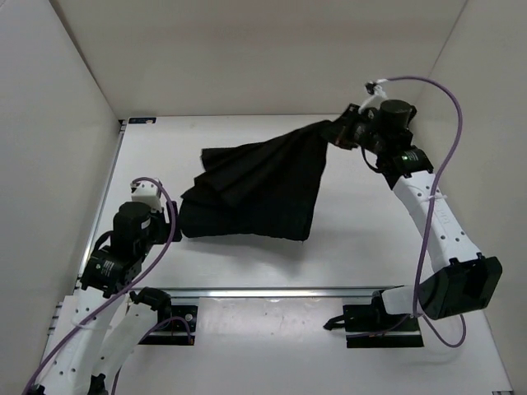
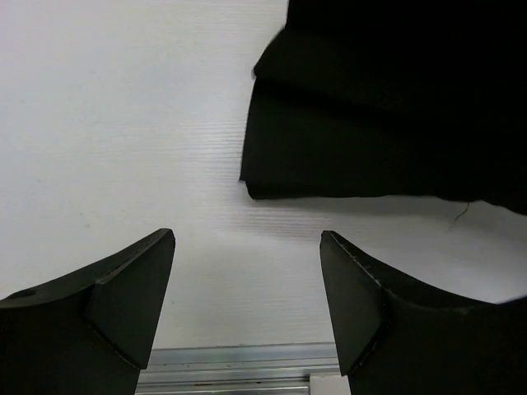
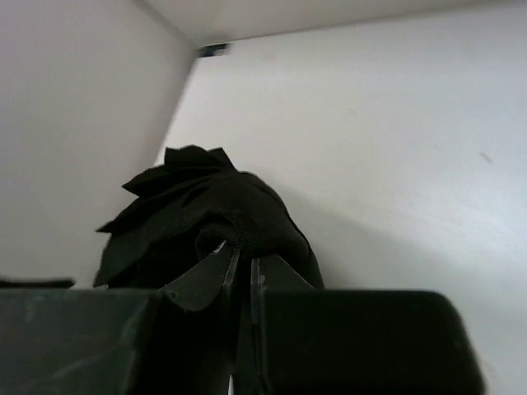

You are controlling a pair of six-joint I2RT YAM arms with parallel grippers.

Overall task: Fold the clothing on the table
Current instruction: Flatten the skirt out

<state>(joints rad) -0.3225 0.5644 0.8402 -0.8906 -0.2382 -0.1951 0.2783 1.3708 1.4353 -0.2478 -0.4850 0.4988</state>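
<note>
The soft black pleated cloth (image 1: 263,189) is held up over the flat white desk (image 1: 247,140). The right pincer (image 1: 342,132) pinches its far corner tight. The left pincer (image 2: 247,239) is open beside the near corner and should grab it next.

Walls (image 1: 247,49): plain white, close behind the right gripper (image 1: 344,132).
Metal rail (image 1: 272,291): silver strip, on the near side of the left gripper (image 1: 170,218).
Small dark tag (image 1: 142,120): far corner, well beyond the left gripper.
</note>
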